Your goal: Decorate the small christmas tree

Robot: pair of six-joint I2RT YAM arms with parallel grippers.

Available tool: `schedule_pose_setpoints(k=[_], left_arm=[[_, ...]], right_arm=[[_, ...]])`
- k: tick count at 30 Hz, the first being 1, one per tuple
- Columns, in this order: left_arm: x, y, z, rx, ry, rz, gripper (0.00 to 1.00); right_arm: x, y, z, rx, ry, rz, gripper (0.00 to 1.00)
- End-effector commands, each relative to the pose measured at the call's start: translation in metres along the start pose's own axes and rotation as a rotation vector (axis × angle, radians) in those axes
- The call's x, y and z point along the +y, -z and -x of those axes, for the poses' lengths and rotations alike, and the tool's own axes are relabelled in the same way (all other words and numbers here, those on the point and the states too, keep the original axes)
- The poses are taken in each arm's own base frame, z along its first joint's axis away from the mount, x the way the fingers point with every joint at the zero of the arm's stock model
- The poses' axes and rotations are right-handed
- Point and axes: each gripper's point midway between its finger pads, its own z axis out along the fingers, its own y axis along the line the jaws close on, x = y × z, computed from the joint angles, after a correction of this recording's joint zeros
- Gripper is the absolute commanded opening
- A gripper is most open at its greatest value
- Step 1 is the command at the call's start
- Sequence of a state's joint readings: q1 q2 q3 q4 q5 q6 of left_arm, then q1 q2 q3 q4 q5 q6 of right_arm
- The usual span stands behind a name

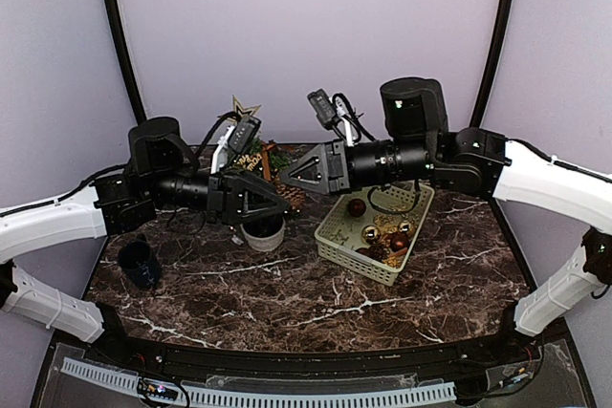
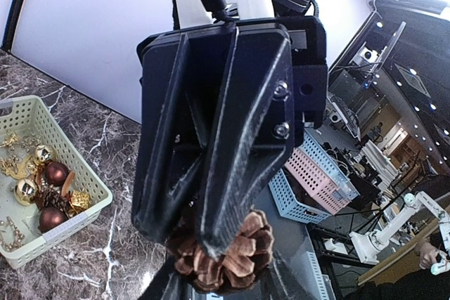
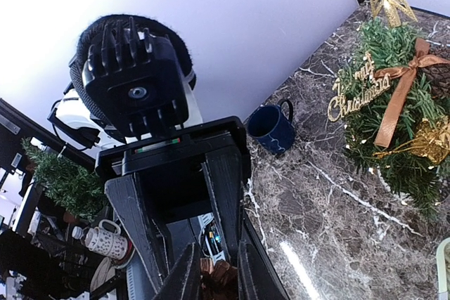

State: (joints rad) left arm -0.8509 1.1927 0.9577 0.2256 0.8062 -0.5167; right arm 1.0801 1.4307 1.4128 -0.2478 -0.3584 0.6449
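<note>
Pine cone [image 2: 232,258] pinched in R end effector [image 3: 216,272] over marble tabletop [image 1: 287,284]; L end effector [image 1: 284,201] hold unclear.

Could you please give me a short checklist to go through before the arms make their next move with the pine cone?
1. Grip of the right gripper on the pine cone: ok, its fingers are shut on it.
2. Hold of the left gripper on the cone: cannot tell; its fingers flank it, but contact is unclear.
3. The small christmas tree upright in its pot: ok.
4. Bare green left for the cone: ok, branches show beneath the ribbon.
5. The blue mug clear of both grippers: ok, it stands apart.
</note>
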Motion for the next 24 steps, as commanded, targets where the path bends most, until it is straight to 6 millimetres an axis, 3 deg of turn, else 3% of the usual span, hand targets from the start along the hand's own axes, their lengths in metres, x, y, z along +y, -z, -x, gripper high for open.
schedule_pose_setpoints(k=[1, 13, 24], left_arm=[[-0.004, 0.005, 0.008, -0.05, -0.025, 0.002, 0.36], [0.003, 0.008, 0.004, -0.074, -0.011, 0.037, 0.33], [0.027, 0.028, 0.003, -0.062, -0.021, 0.251, 0.33]], right_arm=[[0.0, -0.002, -0.003, -0.005, 0.003, 0.0, 0.23], [-0.014, 0.013, 0.014, -0.096, -0.041, -0.044, 0.57], [-0.041, 0.047, 0.029, -0.209, -0.083, -0.126, 0.65]])
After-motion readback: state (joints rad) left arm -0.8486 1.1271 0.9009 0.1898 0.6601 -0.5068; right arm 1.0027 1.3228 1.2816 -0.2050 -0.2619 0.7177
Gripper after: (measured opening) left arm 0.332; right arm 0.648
